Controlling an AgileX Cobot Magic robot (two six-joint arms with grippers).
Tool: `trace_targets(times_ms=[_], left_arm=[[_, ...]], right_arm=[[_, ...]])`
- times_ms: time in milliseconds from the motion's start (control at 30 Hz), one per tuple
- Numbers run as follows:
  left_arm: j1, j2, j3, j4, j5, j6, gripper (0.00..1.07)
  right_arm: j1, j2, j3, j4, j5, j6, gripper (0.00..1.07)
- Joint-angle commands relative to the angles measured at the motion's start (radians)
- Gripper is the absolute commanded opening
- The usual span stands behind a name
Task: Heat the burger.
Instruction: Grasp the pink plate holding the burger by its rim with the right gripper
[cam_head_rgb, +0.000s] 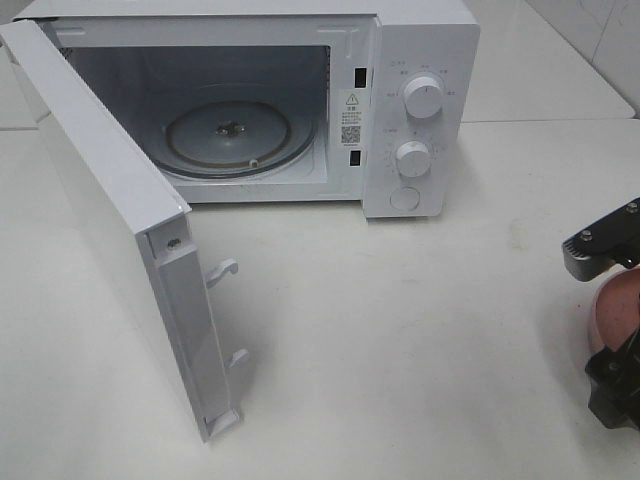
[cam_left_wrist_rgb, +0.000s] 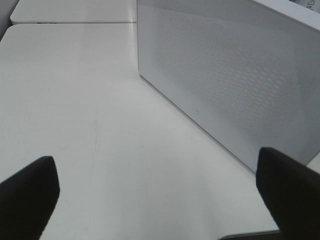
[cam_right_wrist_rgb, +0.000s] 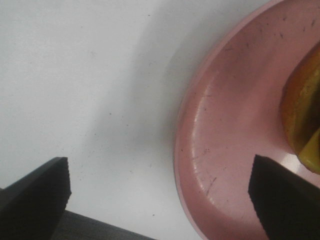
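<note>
A white microwave oven (cam_head_rgb: 420, 60) stands at the back of the white tabletop (cam_head_rgb: 400, 330). Its white door (cam_head_rgb: 100, 200) is swung wide open towards the left of the high view. Inside, a round glass turntable (cam_head_rgb: 240, 135) lies bare on the cavity floor. The control panel on the oven's right side carries two white round knobs, an upper one (cam_head_rgb: 423, 97) and a lower one (cam_head_rgb: 412, 157), with a round white button (cam_head_rgb: 404, 198) below them.

The small golden-brown burger (cam_right_wrist_rgb: 302, 110) sits on a pink round shallow plate (cam_right_wrist_rgb: 220, 150) on the tabletop. The plate lies at the far right edge of the high view, well apart from the oven and outside it. Only an edge of the burger shows, with a yellow strip at its lower side.

The right hand (cam_right_wrist_rgb: 159, 167) is spread wide and straddles the plate's rim: one black finger (cam_right_wrist_rgb: 280, 200) is over the plate, the other over the bare tabletop. Whether either finger touches the plate cannot be told.

The left hand (cam_left_wrist_rgb: 156, 162) is also spread wide, with nothing between its black fingers. It hangs above the bare tabletop beside a white panel with a fine dotted pattern (cam_left_wrist_rgb: 240, 75).
</note>
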Motion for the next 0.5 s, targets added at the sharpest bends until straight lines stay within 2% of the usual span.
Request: trace_targets(times_ms=[33,200,500], left_arm=[[0.003,-0.017,0.003,0.000,-0.015,0.002,1.01],[0.003,-0.017,0.003,0.000,-0.015,0.002,1.01],[0.003,-0.017,0.003,0.000,-0.015,0.002,1.01]], right_arm=[[-0.060,0.001,0.024,-0.012,-0.061,-0.009,0.89],[-0.092,0.024,0.034,-0.012,-0.105,-0.009,0.87],[-0.099,0.195,0.033,-0.040,-0.219,0.000,0.85]])
